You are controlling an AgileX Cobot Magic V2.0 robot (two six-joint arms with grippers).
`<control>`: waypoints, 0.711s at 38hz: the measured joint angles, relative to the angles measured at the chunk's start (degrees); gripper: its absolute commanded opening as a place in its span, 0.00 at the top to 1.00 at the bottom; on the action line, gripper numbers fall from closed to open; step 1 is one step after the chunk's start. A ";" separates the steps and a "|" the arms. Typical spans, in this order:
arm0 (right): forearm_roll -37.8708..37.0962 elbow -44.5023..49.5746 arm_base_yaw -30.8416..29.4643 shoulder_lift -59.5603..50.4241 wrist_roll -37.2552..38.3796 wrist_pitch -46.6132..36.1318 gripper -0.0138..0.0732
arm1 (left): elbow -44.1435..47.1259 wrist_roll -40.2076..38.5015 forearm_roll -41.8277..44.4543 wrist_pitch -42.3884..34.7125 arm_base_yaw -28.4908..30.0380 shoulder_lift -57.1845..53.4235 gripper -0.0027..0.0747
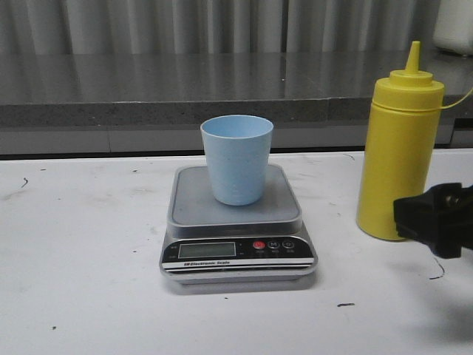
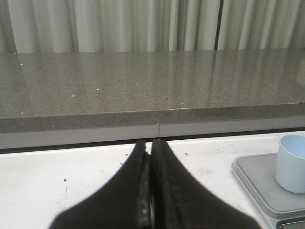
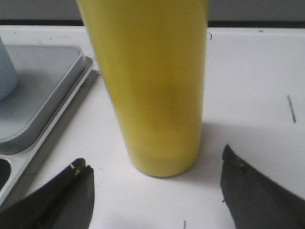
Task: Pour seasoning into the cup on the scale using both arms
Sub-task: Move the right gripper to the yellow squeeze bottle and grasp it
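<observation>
The light blue cup (image 1: pixel 236 159) stands upright on the steel platform of the silver-grey scale (image 1: pixel 236 237) at the table's middle. The tall yellow seasoning bottle (image 1: pixel 399 148) stands upright on the table to the scale's right. My right gripper (image 1: pixel 436 218) is open, low at the bottle's near right side; in the right wrist view its fingertips (image 3: pixel 78 174) sit just short of the bottle's base (image 3: pixel 152 86), spread wider than it. My left gripper (image 2: pixel 151 148) is shut and empty, left of the scale (image 2: pixel 267 186) and cup (image 2: pixel 291 162); it does not show in the front view.
A grey stone counter ledge (image 1: pixel 185 92) runs along the back of the white table (image 1: pixel 81 244), with a pale curtain behind. A white object (image 1: pixel 454 26) sits on the ledge at the far right.
</observation>
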 measured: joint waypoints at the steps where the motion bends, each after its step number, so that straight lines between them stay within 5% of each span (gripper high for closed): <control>1: -0.46 -0.10 0.00 1.14 0.26 -0.38 0.19 | 0.00 0.00 0.00 0.00 0.00 0.00 0.99; 27: 0.74 -5.33 0.09 4.53 0.73 -1.37 0.19 | 0.22 0.00 0.00 0.00 0.00 0.00 0.99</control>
